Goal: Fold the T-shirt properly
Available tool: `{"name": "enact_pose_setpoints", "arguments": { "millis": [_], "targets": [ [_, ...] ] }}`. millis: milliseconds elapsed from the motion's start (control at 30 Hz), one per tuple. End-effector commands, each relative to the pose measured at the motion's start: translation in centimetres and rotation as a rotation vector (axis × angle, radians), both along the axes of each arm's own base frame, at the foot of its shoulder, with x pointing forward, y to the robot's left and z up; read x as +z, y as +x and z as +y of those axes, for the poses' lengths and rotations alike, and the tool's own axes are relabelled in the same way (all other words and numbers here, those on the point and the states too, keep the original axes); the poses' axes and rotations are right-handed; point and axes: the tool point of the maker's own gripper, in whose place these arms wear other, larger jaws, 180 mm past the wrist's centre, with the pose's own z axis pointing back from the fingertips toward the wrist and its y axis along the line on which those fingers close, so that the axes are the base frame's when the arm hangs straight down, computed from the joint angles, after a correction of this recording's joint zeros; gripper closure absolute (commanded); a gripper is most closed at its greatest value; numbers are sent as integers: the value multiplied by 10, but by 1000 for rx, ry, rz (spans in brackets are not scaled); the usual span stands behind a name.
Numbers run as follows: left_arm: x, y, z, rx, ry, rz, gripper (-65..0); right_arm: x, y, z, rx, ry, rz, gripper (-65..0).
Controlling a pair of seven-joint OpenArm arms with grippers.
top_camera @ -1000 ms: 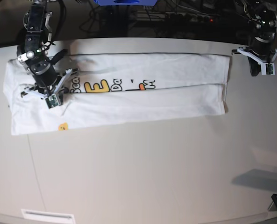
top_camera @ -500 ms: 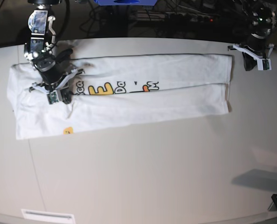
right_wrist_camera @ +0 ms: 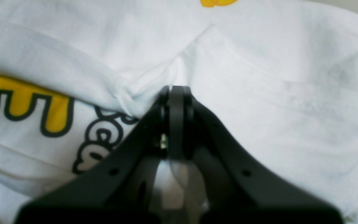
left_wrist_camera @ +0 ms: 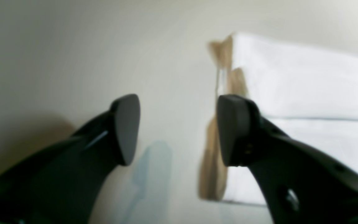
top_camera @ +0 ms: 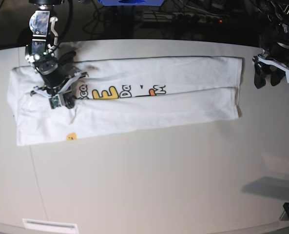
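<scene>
The T-shirt (top_camera: 134,97) lies folded into a long band across the far part of the bench (top_camera: 159,185), its print partly showing between the flaps. The right end effector (right_wrist_camera: 175,93) is over the cloth beside the "Sca" letters, jaws pressed together, with a pucker of fabric at the tips. The left end effector (top_camera: 268,78) hovers past the shirt's other end, jaws apart, holding nothing.
</scene>
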Motion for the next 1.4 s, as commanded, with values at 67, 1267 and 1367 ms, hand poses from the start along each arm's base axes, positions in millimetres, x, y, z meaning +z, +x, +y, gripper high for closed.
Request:
{"name": "enact_pose_setpoints", "arguments": {
  "millis": [67,1267,1367],
  "targets": [
    [14,4,7,6,-51,-68,-475,-28,-24,-3,33,-64,151,-1],
    [-27,41,-44,-61,-242,-59,-536,-32,-28,-4,34,-70,166,-1],
    [-42,35,-42,-36,-275,-29,-536,-33,-31,-4,34,-70,170,-1]
  ]
}}
